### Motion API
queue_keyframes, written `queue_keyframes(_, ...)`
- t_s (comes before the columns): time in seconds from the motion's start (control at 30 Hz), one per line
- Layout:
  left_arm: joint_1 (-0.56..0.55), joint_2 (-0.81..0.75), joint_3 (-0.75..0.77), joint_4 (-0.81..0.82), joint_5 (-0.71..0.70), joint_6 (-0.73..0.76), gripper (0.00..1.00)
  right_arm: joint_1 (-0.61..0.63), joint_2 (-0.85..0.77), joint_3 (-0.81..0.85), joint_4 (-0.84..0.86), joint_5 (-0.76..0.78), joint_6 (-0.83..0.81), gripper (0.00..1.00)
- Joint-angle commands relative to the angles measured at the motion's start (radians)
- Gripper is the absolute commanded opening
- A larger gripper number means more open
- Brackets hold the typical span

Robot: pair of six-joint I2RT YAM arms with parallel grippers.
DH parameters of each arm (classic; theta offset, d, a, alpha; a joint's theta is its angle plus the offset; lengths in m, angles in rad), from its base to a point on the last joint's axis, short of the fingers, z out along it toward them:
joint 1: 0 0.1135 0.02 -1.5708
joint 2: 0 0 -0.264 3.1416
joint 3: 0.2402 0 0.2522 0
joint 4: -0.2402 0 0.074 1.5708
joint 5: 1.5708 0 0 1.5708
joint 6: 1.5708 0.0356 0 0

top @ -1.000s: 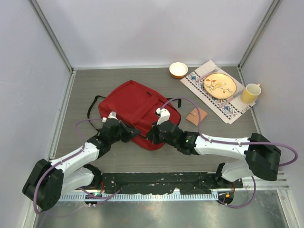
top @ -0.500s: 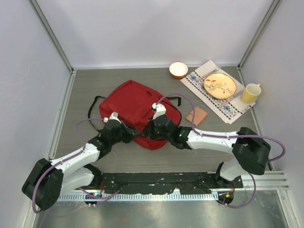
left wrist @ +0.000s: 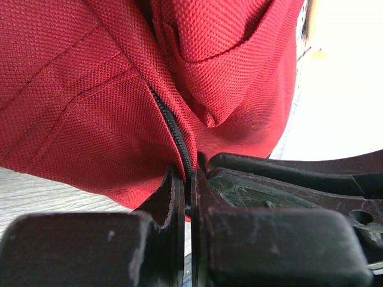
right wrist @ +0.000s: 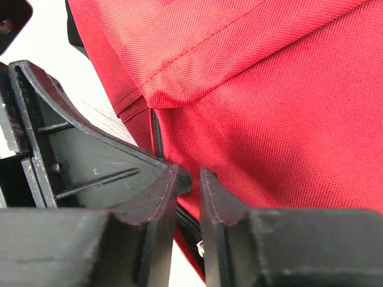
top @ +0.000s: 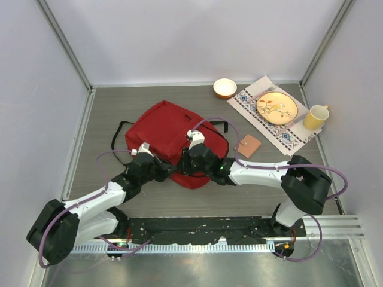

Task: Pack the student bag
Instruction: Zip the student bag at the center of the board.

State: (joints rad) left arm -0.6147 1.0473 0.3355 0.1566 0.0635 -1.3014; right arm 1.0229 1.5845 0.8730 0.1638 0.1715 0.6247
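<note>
Where it lies flat on the grey wood-grain table, left of centre, the soft red fabric student bag shows black straps and a dark zip at its near edge. The left gripper is pinched tight on that edge; the right gripper, alongside, stands slightly parted.

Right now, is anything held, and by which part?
Left gripper is shut on the student bag, at its zipper edge. Right gripper: jaws slightly apart there; hold cannot be told.
</note>
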Motion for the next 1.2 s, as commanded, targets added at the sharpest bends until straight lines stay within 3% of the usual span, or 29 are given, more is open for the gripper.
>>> queue_keyframes(0.0,-0.011,-0.023,-0.003,0.052,0.002,-0.001,0.0,-0.01,-0.027,0.023,0.02,0.02,-0.028,0.3)
queue_keyframes(0.07,-0.011,-0.02,-0.003,0.052,0.002,0.001,0.0,-0.01,-0.038,0.023,0.006,0.026,-0.037,0.35)
queue_keyframes(0.3,-0.011,-0.013,-0.007,0.05,0.004,0.002,0.0,-0.035,-0.122,0.008,-0.046,0.059,-0.065,0.39)
queue_keyframes(0.5,-0.01,-0.017,-0.012,0.055,0.001,0.002,0.0,-0.069,-0.152,0.004,-0.116,-0.048,-0.071,0.39)
queue_keyframes(0.83,-0.011,-0.026,-0.013,0.058,-0.005,-0.001,0.0,-0.069,-0.115,-0.005,-0.138,-0.191,-0.071,0.39)
queue_keyframes(1.17,-0.01,-0.02,-0.015,0.069,-0.004,-0.004,0.0,-0.069,-0.04,0.027,-0.185,-0.208,-0.065,0.4)
